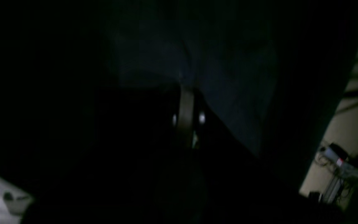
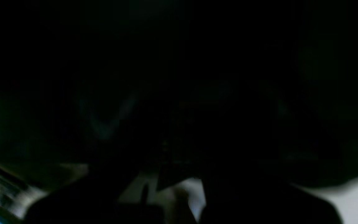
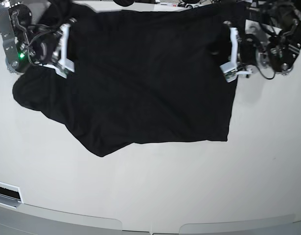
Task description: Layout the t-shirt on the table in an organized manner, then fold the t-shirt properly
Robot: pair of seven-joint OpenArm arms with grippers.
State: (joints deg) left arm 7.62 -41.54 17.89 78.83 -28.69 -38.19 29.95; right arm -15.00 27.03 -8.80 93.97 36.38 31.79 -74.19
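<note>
**Base view: shirt spread between both arms**

Base view shows the t-shirt (image 3: 150, 78) lying across the far half of the table (image 3: 155, 191), hem toward us and one sleeve bunched at view left. We log the left gripper (image 3: 232, 51) at the shirt's view-right edge and the right gripper (image 3: 62, 46) at its view-left edge, each touching the cloth. Both sets of fingers stand shut, and the left set likely pinches fabric; we cannot tell whether the right set does. Both wrist views are almost wholly dark with black cloth, with only slivers of white table at their lower corners, and floor and equipment down the left wrist view's right side.
</note>
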